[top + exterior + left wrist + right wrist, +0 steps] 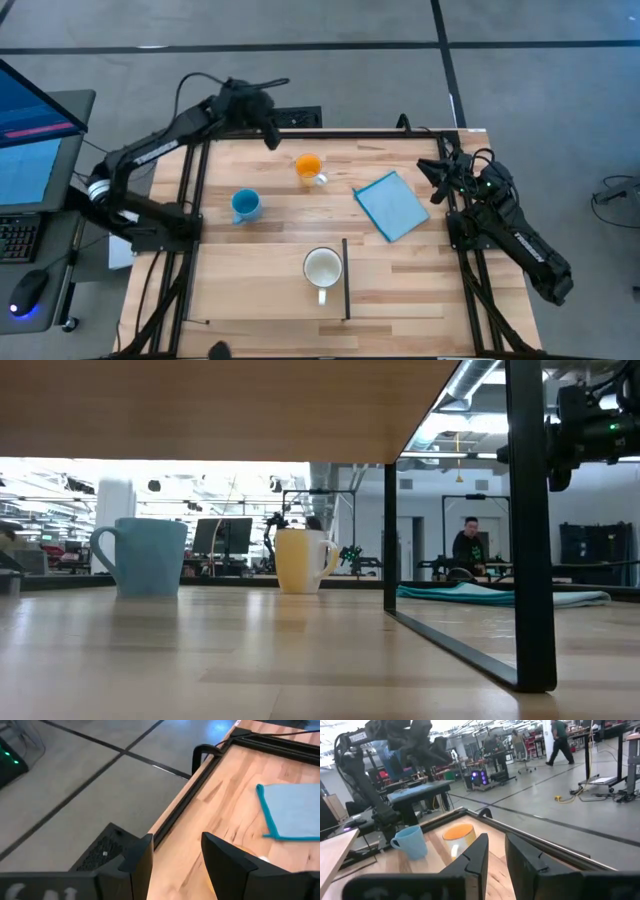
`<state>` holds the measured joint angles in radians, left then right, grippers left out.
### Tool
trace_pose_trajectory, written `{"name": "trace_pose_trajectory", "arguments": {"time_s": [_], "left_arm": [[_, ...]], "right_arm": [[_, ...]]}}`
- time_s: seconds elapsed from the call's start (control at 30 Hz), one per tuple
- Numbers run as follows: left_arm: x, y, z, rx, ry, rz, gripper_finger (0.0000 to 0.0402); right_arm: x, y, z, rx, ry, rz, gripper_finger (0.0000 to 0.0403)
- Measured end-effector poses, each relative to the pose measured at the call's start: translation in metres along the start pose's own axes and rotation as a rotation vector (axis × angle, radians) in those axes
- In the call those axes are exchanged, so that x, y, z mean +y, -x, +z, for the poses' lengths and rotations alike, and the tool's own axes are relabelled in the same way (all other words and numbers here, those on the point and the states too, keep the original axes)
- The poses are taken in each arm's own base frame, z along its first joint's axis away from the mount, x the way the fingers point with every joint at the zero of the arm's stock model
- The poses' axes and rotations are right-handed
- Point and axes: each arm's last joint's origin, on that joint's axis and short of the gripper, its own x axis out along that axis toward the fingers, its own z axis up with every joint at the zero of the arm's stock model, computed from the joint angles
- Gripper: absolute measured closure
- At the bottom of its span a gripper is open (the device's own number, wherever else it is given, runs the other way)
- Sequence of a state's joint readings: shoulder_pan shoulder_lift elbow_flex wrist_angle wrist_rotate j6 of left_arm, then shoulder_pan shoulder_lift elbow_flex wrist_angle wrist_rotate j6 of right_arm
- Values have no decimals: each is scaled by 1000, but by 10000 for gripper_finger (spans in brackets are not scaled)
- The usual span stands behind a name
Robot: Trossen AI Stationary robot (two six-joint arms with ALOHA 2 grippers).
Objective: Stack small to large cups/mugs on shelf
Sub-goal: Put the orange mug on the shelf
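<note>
The orange mug [308, 167] stands on its base near the table's far edge, and the light-blue mug [245, 205] stands to its left and nearer. Both show in the low view, blue [145, 557] and orange [303, 560]. The white mug [323, 268] stands on the shelf [270, 290], next to its black edge strip [345, 280]. My left gripper [268, 128] hovers open over the far edge, left of the orange mug, whose rim [243, 852] peeks past a finger. My right gripper [437, 178] waits open at the table's right edge.
A flat light-blue cloth [392, 205] lies right of the orange mug, toward the right arm. The black metal frame [200, 180] runs along the table's sides and far edge. In the low view the shelf's black post [528, 520] stands at the right. People move in the room behind.
</note>
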<state>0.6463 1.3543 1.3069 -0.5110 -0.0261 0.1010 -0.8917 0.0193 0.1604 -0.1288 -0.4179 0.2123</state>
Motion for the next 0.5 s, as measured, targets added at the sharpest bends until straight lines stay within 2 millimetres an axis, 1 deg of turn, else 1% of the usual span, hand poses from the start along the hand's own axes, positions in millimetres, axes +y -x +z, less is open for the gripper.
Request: {"name": "trace_pose_trajectory", "arguments": {"time_s": [0.1, 0.23, 0.33, 0.43, 0.5], "left_arm": [[-2, -15, 11, 5, -48, -24, 241], [-2, -35, 16, 68, -88, -37, 225], [-3, -50, 11, 166, -114, -51, 195], [-5, -65, 6, 241, -149, -70, 161], [-5, -75, 1, 274, -160, -59, 146]], "right_arm": [[0, 0, 0, 0, 0, 0, 317], [0, 0, 0, 0, 0, 0, 317], [0, 0, 0, 1, 0, 0, 317], [0, 0, 0, 1, 0, 0, 317], [0, 0, 0, 2, 1, 1, 317]]}}
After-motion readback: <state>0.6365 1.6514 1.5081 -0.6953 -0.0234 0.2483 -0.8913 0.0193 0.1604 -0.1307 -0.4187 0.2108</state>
